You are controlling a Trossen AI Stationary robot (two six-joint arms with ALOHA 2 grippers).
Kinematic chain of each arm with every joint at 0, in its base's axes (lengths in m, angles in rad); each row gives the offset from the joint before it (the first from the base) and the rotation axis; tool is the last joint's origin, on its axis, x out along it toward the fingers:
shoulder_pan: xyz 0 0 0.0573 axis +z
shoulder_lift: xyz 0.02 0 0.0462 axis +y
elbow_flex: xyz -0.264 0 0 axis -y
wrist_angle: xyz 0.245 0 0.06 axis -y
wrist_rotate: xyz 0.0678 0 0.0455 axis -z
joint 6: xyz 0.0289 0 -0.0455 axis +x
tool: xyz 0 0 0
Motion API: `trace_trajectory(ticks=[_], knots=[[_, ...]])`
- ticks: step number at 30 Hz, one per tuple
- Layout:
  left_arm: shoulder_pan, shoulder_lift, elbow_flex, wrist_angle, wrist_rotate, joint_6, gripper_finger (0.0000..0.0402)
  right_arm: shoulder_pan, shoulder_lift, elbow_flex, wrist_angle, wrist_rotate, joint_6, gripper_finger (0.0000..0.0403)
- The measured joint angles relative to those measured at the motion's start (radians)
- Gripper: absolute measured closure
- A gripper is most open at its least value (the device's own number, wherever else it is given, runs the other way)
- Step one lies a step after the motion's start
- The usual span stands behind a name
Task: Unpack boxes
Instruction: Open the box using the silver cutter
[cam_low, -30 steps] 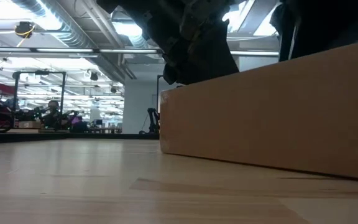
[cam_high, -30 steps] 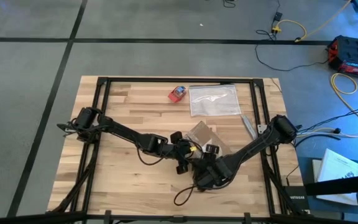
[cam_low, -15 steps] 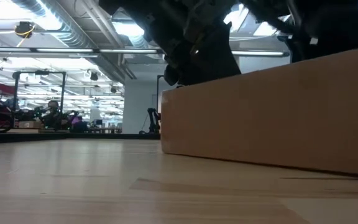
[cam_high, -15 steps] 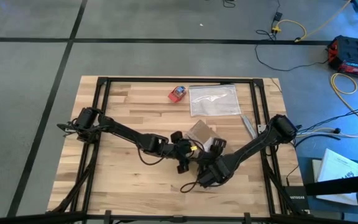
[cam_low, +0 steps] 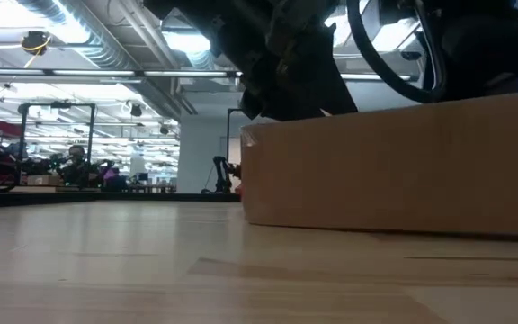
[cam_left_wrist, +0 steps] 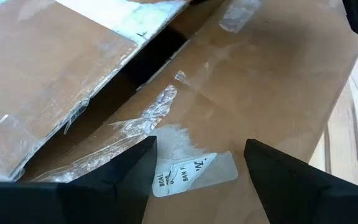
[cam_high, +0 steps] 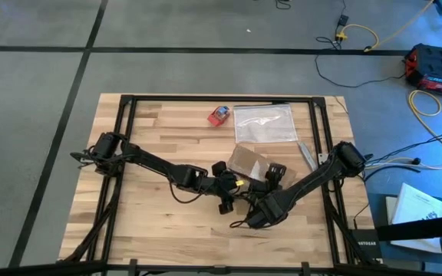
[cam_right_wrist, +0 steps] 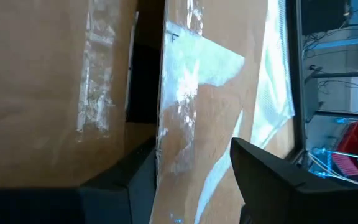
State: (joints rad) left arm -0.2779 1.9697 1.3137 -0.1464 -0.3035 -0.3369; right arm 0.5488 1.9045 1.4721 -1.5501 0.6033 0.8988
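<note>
Where both arms meet, brown cardboard box [cam_left_wrist: 241, 93], taped flaps parted, left hand [cam_left_wrist: 199, 165] and right hand [cam_right_wrist: 191, 168] spread above.

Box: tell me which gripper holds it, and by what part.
Neither visibly clamps the box. The left gripper stands open over its labelled top; the right gripper stands open astride a taped flap edge, not closed on it.

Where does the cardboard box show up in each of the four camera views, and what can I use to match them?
High view: the cardboard box sits mid-table, between the two arms, partly hidden.
Low view: box wall fills the right half.
Left wrist view: box top fills the frame.
Right wrist view: box top fills most of the frame.
Shared landmark: the dark gap between the flaps, also in the right wrist view.
</note>
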Motion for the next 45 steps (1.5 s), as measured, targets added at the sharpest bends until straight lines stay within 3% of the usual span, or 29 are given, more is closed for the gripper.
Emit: trace_trajectory(ticks=[20,28,36,42,45], knots=[[-0.002,0.0,0.0,-0.007,0.002,-0.003,0.0168,-0.028,-0.106,0.004,-0.022,0.066,-0.044,0.0221],[-0.012,-0.059,-0.007,0.038,0.005,-0.022,0.0168,-0.007,-0.225,0.005,-0.022,-0.063,-0.02,0.0221],[-0.011,-0.116,-0.004,0.118,0.004,0.027,0.0168,0.068,-0.324,0.006,-0.01,-0.136,0.134,0.0221],[-0.012,-0.116,-0.004,0.123,-0.001,0.046,0.0168,0.175,-0.348,0.006,0.218,-0.206,0.198,0.0221],[-0.011,-0.124,-0.004,0.127,-0.003,0.076,0.0168,0.224,-0.348,0.006,0.359,-0.167,0.256,0.0221]])
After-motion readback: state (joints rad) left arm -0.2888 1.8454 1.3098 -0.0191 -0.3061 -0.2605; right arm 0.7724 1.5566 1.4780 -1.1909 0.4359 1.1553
